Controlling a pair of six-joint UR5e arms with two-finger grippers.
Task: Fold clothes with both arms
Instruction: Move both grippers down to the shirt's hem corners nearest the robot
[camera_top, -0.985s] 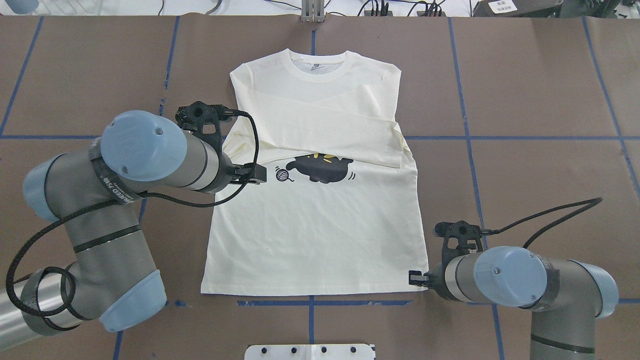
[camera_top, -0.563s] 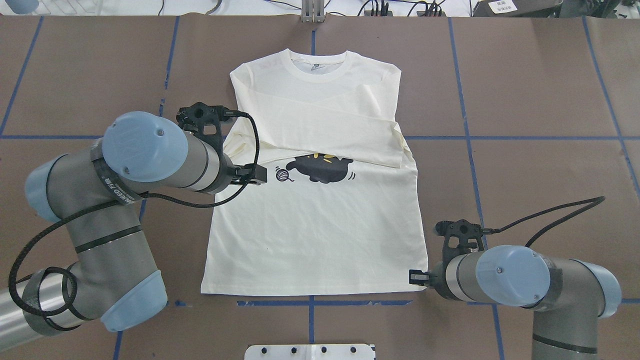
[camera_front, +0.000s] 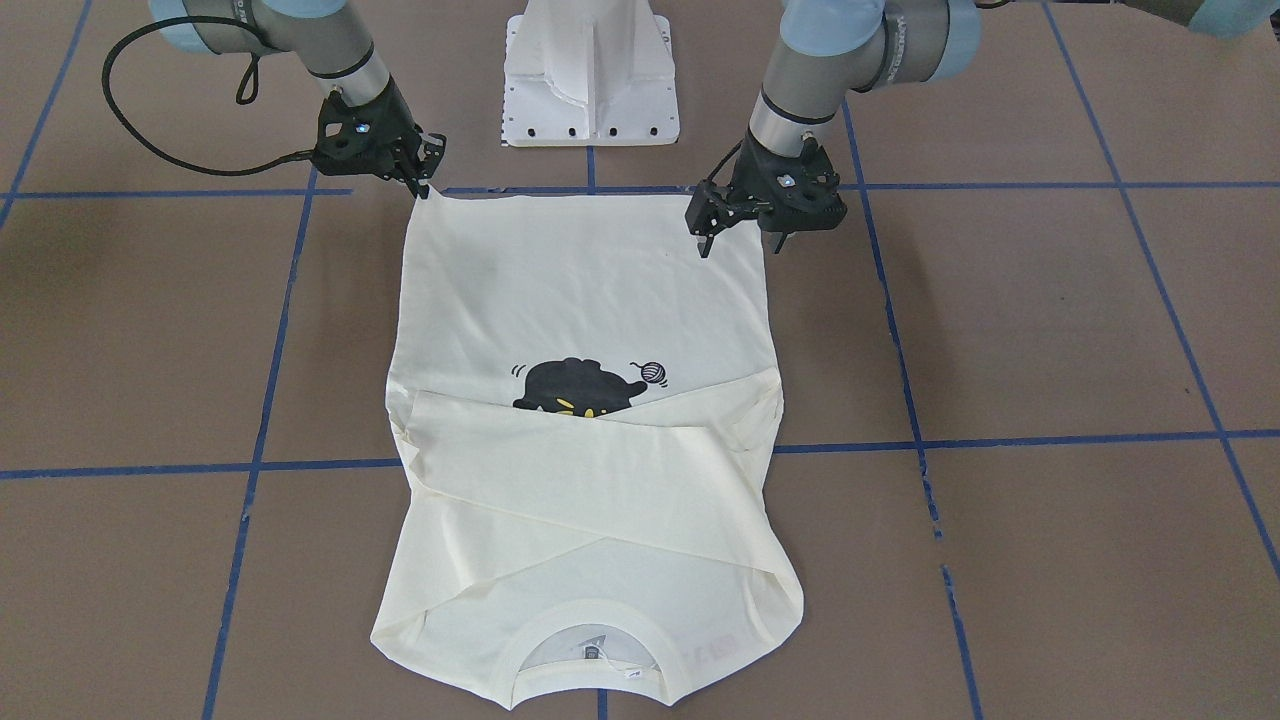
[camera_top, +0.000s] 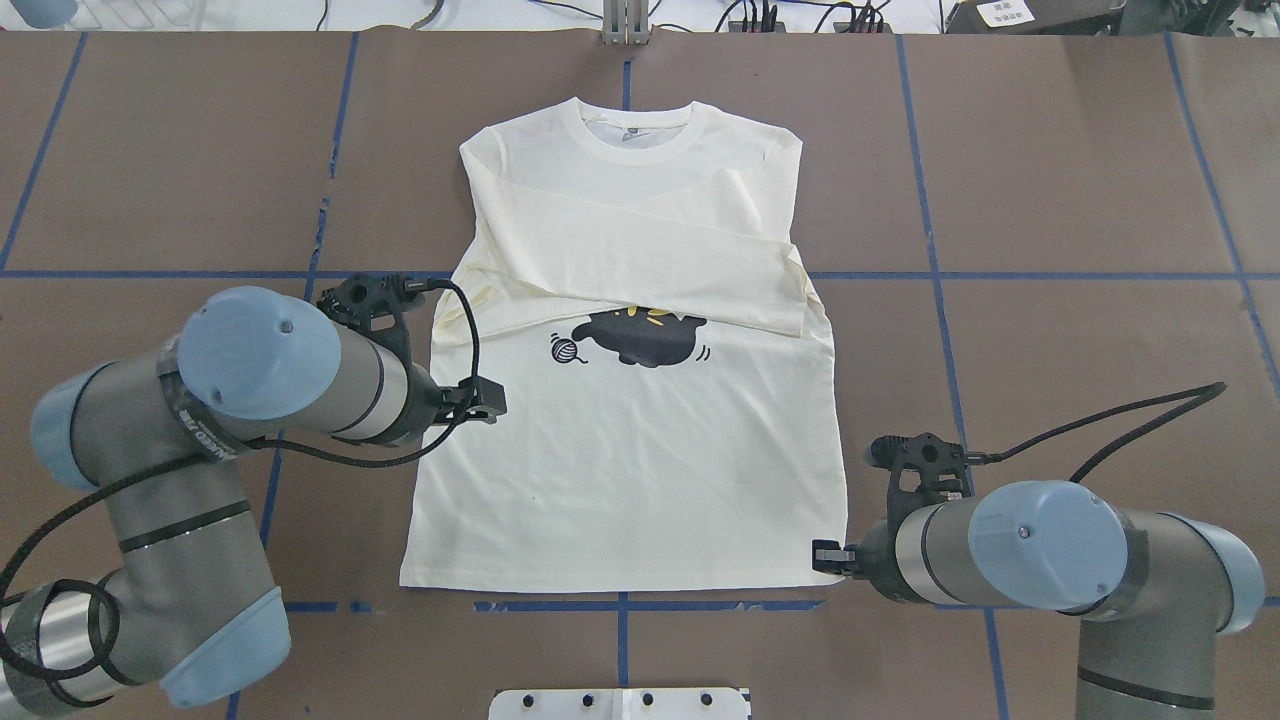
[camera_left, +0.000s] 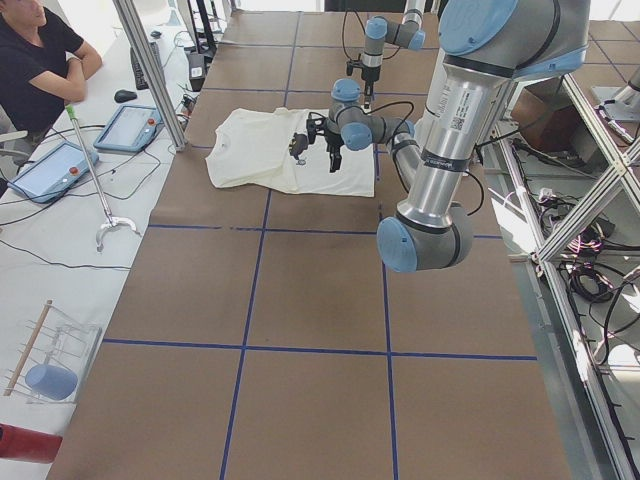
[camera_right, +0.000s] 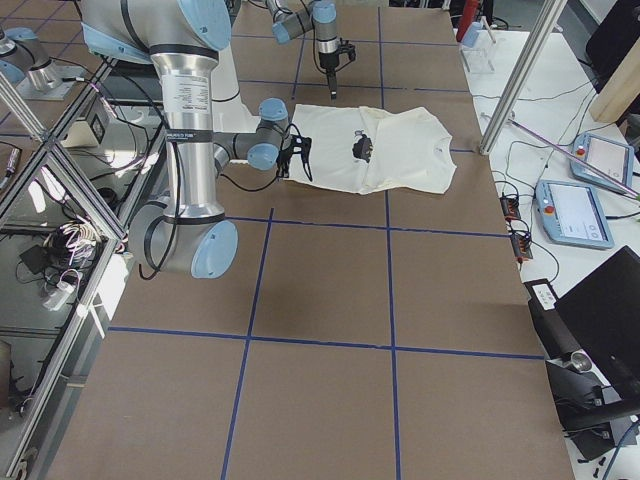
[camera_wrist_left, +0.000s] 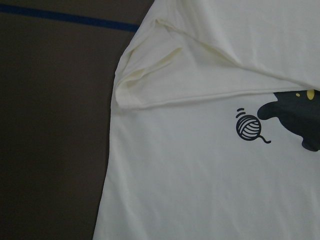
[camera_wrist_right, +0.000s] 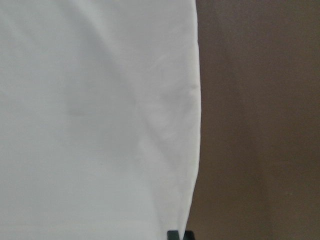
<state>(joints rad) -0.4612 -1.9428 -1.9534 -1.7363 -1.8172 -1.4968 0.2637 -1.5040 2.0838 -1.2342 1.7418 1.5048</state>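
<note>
1. One cream T-shirt (camera_top: 640, 470) lies flat and print up on the brown table (camera_top: 1050, 200). Its sleeves (camera_top: 640, 250) are crossed over the chest and its collar is away from the robot.
2. Cloth judged light, limp and not slippery. Best taken at both hem corners so it lifts evenly.
3. Right gripper (camera_front: 425, 185) sits at its hem corner with fingers narrow; cloth is nipped. Left gripper (camera_front: 742, 240) hovers above the shirt's left side, fingers apart, empty.
4. No container shows near the shirt.
</note>
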